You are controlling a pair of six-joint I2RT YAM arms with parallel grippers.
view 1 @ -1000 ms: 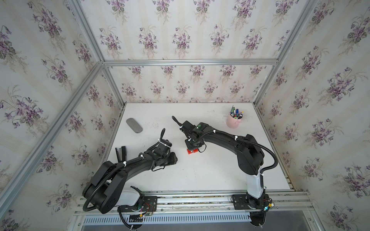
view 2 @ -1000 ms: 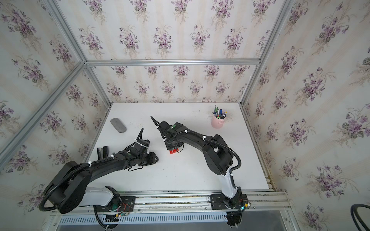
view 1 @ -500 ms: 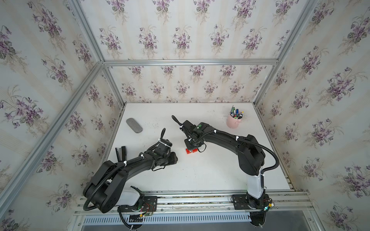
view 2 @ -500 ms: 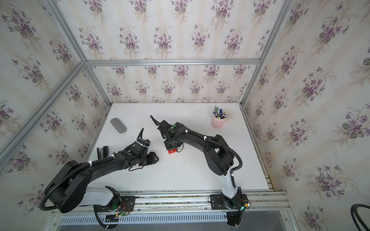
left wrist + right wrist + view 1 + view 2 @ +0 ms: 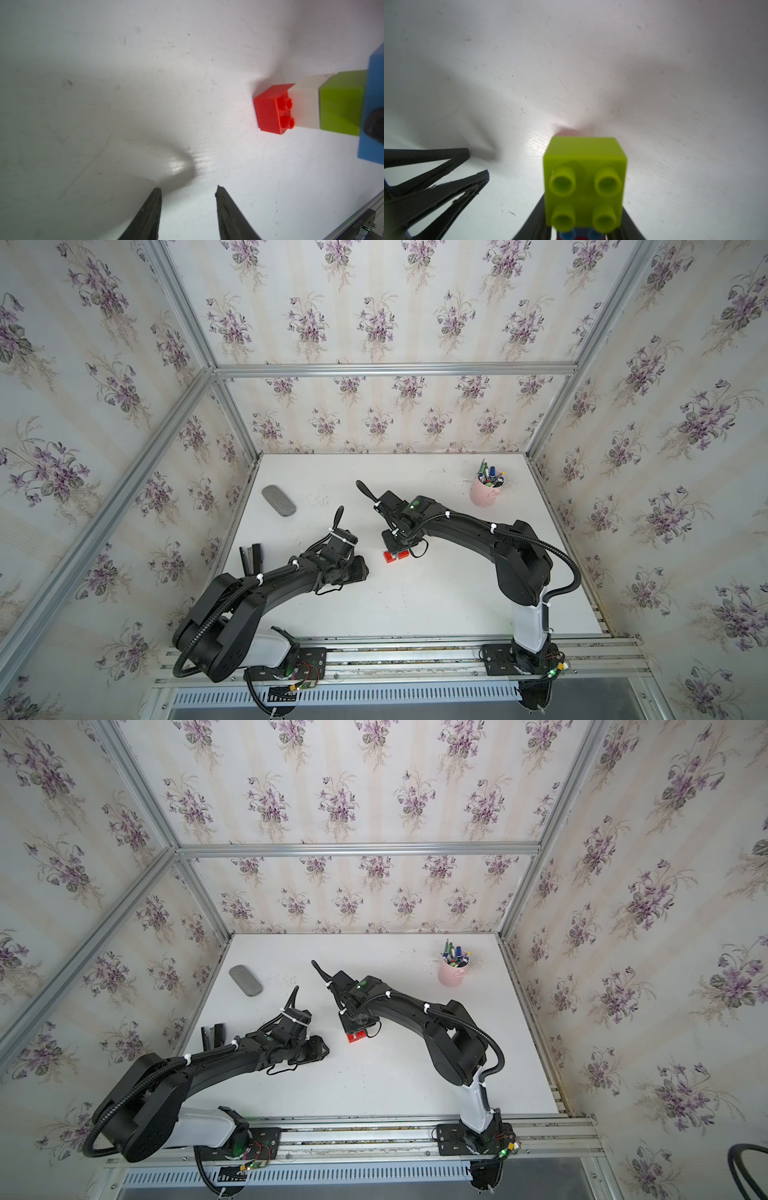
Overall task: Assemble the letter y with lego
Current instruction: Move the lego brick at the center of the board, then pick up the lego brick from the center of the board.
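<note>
The lego lies on the white table point(image 5: 436, 597) as one joined stack, the letter y. In the left wrist view it runs red brick point(image 5: 272, 110), white brick point(image 5: 305, 104), lime green brick point(image 5: 342, 104), blue brick point(image 5: 374, 87). My right gripper point(image 5: 397, 546) points down onto it. In the right wrist view a second lime green brick point(image 5: 584, 182) sits between its fingers point(image 5: 533, 224), studs toward the camera, with blue and red just showing beneath. The fingers stand loosely around the stack. My left gripper point(image 5: 188, 191) rests low on the table to the left, open and empty.
A pink cup of pens point(image 5: 485, 491) stands at the back right. A grey oval pad point(image 5: 278, 500) lies at the back left, and black clips point(image 5: 251, 558) lie by the left edge. An aluminium rail point(image 5: 415, 649) runs along the front.
My right gripper and the bricks under it have shifted slightly to the left. The left arm has not moved.
</note>
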